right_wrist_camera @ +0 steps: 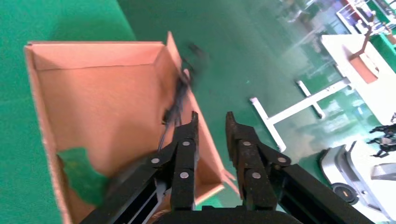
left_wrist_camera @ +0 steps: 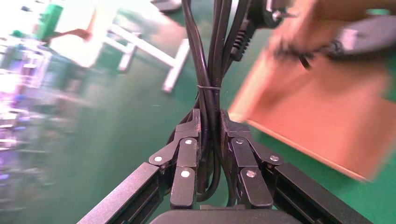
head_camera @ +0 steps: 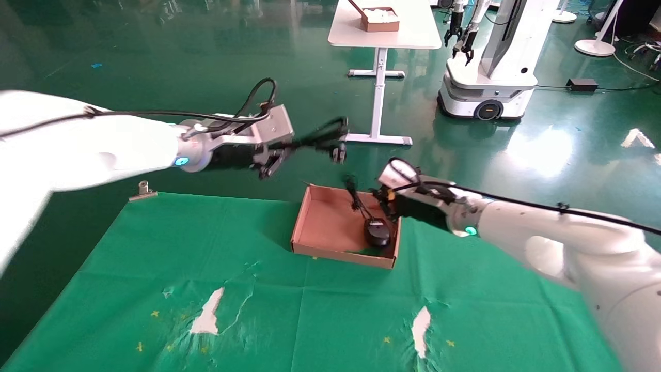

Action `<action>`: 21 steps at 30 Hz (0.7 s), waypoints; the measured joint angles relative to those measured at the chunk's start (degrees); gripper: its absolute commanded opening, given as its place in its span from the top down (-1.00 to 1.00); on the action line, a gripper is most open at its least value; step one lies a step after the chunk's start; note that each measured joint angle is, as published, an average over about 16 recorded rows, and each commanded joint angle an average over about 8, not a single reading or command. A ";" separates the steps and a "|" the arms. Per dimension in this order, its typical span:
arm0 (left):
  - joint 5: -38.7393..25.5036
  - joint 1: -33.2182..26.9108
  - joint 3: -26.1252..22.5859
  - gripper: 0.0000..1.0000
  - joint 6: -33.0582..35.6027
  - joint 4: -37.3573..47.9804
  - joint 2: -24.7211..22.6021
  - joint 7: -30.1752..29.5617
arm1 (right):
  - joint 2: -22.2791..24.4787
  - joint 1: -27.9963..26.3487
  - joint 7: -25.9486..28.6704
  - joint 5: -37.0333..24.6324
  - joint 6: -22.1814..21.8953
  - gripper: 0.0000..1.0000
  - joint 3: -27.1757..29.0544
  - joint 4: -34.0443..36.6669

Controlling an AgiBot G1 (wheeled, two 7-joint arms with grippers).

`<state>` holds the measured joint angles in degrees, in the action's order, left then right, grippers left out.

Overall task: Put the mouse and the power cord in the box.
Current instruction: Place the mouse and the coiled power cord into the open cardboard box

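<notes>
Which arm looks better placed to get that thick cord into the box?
The left. Its gripper already holds the power cord above the box. The right gripper is empty, beside the mouse in the box.

Head view: from high above, facing forward and down, far enough to take in the whole box (head_camera: 330, 222) on the green cloth (head_camera: 258, 289), and the floor and white desk (head_camera: 384, 26) beyond the box. Left wrist view: very close behind the left gripper (left_wrist_camera: 209, 123), facing along its fingers toward the box (left_wrist_camera: 327, 107). Right wrist view: very close behind the right gripper (right_wrist_camera: 211, 123), just above the box (right_wrist_camera: 98, 102), facing into the box and past it to the same desk (right_wrist_camera: 345, 56). Shared by all three: the box.
</notes>
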<state>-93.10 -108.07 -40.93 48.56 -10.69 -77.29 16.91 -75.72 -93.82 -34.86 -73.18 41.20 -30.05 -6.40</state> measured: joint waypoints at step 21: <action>2.62 8.64 -20.54 0.96 -6.20 -20.33 -1.45 -13.00 | 19.83 -13.38 -2.57 2.78 22.35 -1.00 1.88 -3.41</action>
<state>-90.47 -99.43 -61.47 42.36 -31.03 -78.74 3.91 -55.90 -107.20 -37.43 -70.40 63.56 -28.17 -9.81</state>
